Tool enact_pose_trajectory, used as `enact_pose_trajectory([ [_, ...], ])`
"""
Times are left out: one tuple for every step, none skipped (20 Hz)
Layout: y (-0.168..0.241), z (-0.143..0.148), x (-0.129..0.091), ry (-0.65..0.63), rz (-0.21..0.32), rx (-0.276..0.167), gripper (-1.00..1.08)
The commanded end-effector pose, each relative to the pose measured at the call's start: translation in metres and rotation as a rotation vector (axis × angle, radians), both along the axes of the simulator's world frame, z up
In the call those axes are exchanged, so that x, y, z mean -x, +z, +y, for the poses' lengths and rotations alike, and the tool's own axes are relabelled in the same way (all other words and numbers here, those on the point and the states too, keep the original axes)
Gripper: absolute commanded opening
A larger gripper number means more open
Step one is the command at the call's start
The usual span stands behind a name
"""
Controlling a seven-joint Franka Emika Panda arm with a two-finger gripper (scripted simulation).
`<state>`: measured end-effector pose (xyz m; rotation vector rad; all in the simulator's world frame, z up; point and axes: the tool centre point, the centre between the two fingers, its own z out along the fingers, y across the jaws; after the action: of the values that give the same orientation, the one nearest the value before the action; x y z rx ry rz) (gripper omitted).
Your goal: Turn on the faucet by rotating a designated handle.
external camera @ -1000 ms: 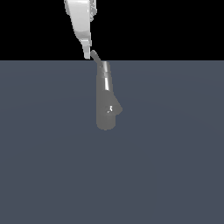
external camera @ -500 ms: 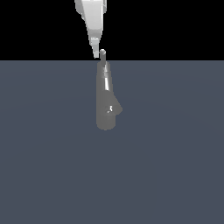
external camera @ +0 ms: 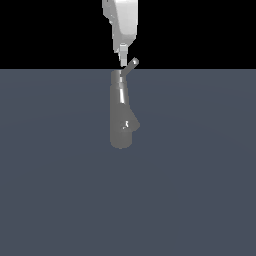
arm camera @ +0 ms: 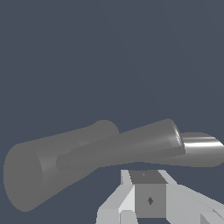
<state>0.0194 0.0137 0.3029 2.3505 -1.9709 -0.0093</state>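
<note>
Handle [external camera: 131, 67] has swung since 0.5 s ago, now pointing upper right off faucet [external camera: 121, 112] cap; hand [external camera: 123, 62] touching it, fingers together afaict; turn underway, prob not done

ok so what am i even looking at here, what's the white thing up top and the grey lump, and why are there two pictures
These are computer renders of a simulated robot arm, not real photos. One picture comes from a camera set off to the side of the arm; the other comes from a camera on the arm's wrist, looking past its claw.

The white thing is the end of the arm, reaching down with its claw. The grey lump is a metal faucet standing on a flat grey-blue surface. The thin rod poking from its narrow end is the handle, which the arm is meant to turn.

The claw's tip is right by the handle, but nothing looks gripped, and I cannot tell whether it is open or shut. In the wrist view the faucet looms large.
</note>
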Motion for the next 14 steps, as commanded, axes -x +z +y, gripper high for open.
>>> enact_pose_trajectory([
  [-0.004,-0.011,-0.006,-0.008,0.002,0.001,-1.00],
  [-0.005,-0.015,-0.009,-0.010,0.002,0.002,-1.00],
  [-0.007,-0.018,-0.012,-0.012,0.002,0.002,-1.00],
  [-0.008,-0.022,-0.015,-0.014,0.002,0.002,-1.00],
  [-0.009,-0.026,-0.018,-0.015,0.002,0.003,-1.00],
  [-0.010,-0.029,-0.020,-0.017,0.002,0.003,-1.00],
  [-0.011,-0.033,-0.023,-0.019,0.002,0.004,-1.00],
  [-0.013,-0.037,-0.026,-0.021,0.002,0.004,-1.00],
  [-0.014,-0.040,-0.029,-0.022,0.002,0.004,-1.00],
  [-0.015,-0.044,-0.031,-0.024,0.002,0.005,-1.00],
  [-0.016,-0.047,-0.034,-0.026,0.002,0.005,-1.00],
  [-0.017,-0.051,-0.036,-0.027,0.002,0.005,-1.00],
  [-0.018,-0.054,-0.039,-0.029,0.002,0.005,-1.00],
  [-0.020,-0.058,-0.042,-0.030,0.002,0.006,-1.00],
])
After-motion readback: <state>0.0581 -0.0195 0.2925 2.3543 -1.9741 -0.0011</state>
